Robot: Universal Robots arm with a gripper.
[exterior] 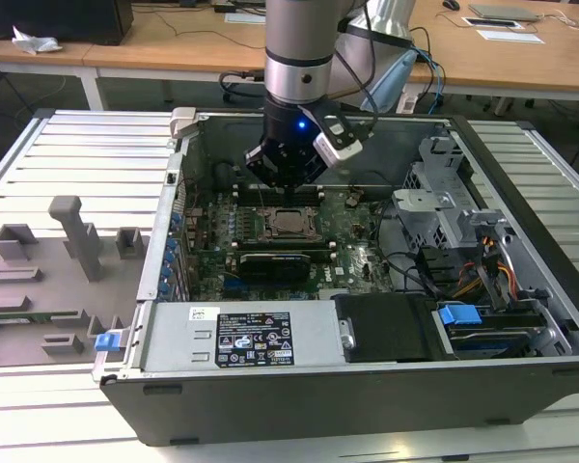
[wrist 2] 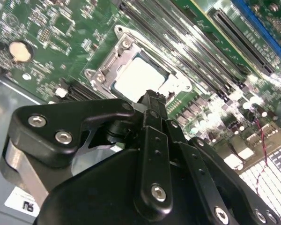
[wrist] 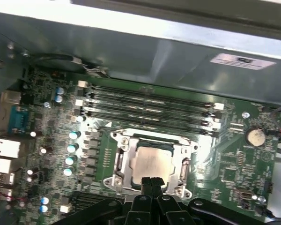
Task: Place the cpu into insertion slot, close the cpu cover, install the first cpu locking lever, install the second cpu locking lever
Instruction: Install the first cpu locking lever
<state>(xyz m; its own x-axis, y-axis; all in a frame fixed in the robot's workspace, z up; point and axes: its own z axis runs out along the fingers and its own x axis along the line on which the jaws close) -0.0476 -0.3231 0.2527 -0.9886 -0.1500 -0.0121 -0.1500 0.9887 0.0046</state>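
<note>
Pincer (wrist: pixel 152 181) narrow, tips together, holding nothing, just above cpu (wrist: pixel 152 161) framed by cpu cover (wrist: pixel 123 161); memory slots (wrist: pixel 145 105) beside

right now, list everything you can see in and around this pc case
computer case: one, dark grey, lying open on the slatted table
motherboard: one, green, inside the case
cpu: one, silver-grey, middle of the motherboard
cpu cover: one, silver, down around the cpu
memory slots: two banks, black, beside the cpu
coin cell: one, silver, on the motherboard
power supply: one, grey, nearest the exterior camera
gripper: one, black, shut, over the cover's edge
</note>
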